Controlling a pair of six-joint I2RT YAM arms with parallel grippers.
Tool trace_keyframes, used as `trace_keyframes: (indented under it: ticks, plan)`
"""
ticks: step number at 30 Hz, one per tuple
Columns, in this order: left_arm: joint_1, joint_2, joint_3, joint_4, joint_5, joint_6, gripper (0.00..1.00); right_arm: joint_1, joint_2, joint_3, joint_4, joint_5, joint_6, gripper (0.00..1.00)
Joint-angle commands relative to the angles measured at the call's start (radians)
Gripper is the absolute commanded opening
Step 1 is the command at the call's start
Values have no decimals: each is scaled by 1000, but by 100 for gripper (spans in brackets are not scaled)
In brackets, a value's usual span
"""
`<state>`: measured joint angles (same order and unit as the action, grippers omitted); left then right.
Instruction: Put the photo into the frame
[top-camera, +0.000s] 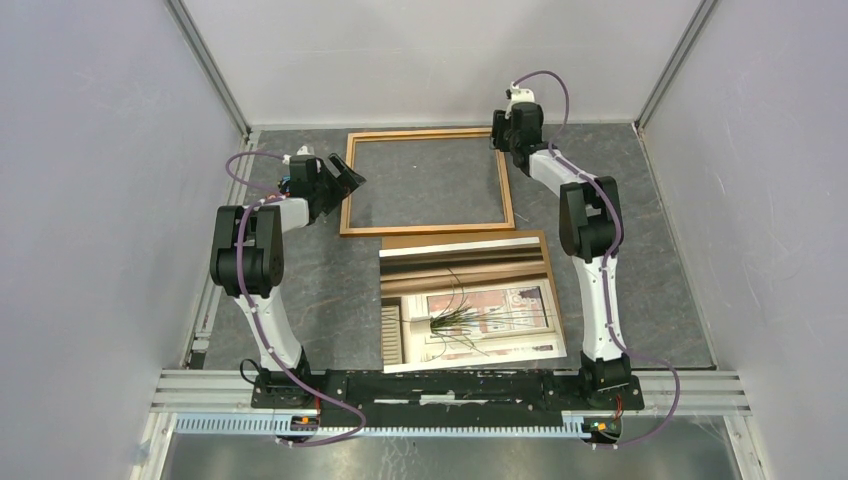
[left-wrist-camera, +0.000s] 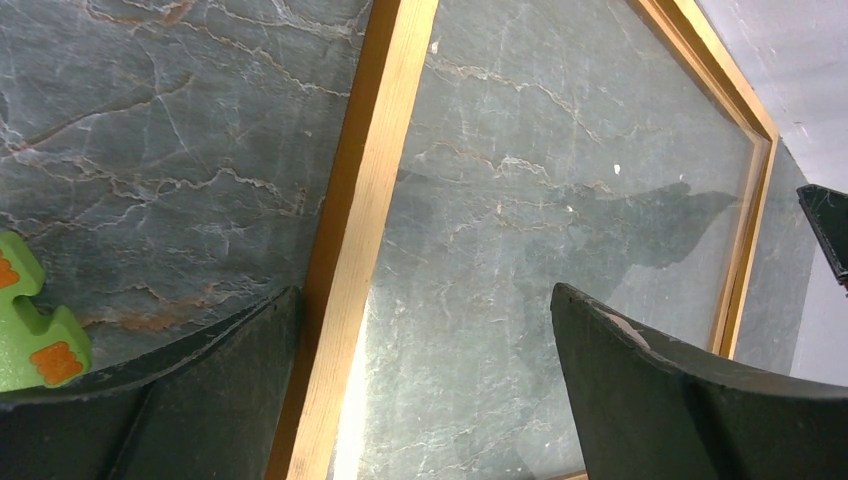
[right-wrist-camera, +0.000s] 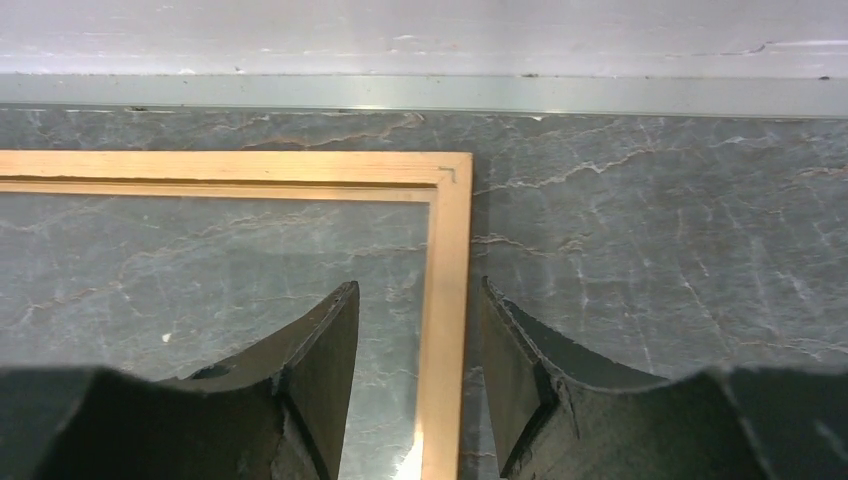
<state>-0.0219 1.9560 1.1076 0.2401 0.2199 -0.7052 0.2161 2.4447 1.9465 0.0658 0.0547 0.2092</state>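
The frame (top-camera: 346, 190), thin light wood around a clear pane, lies flat at the back middle of the table. The photo (top-camera: 470, 310), a spiky green plant by a pinkish window, lies face up just in front of it on a brown board (top-camera: 556, 290). My left gripper (top-camera: 350, 178) is open wide over the frame's left rail (left-wrist-camera: 365, 200), one finger on each side (left-wrist-camera: 423, 290). My right gripper (top-camera: 503, 140) is open at the far right corner. It straddles the right rail (right-wrist-camera: 450, 250), with a gap on the inner side (right-wrist-camera: 421, 284).
Grey walls close in the table on the left, right and back, and the back wall (right-wrist-camera: 420, 40) is close behind the frame's far rail. A green block with orange patches (left-wrist-camera: 30, 330) shows at the left edge of the left wrist view.
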Motion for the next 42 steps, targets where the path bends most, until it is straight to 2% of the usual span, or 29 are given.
trace_keyframes:
  ticks: [1,12,23,27,32,35,37,38,40,42]
  plan:
    - [-12,-20,7,45,36,14,100,22,-14,15,99,23,11,53]
    - [-13,-24,3,47,33,14,100,29,92,115,73,-13,87,49]
    - [-12,-36,-6,51,29,15,100,21,179,199,7,32,136,47]
    - [-11,-41,-8,51,28,15,100,17,157,193,24,-10,145,47]
    - [-11,-26,1,46,31,14,100,17,4,169,-44,-85,132,59]
    - [-8,4,13,52,48,-11,100,16,-177,37,-63,-77,96,81]
    - [-8,6,5,57,30,-25,100,13,-279,-48,-140,-61,61,95]
    - [-6,6,1,57,16,-30,100,11,-313,-83,-172,-36,48,98]
    - [-7,9,-10,66,-4,-52,100,-3,-390,-190,-225,-52,29,98]
    - [-8,8,-26,88,-4,-81,100,-24,-458,-337,-209,-107,28,98]
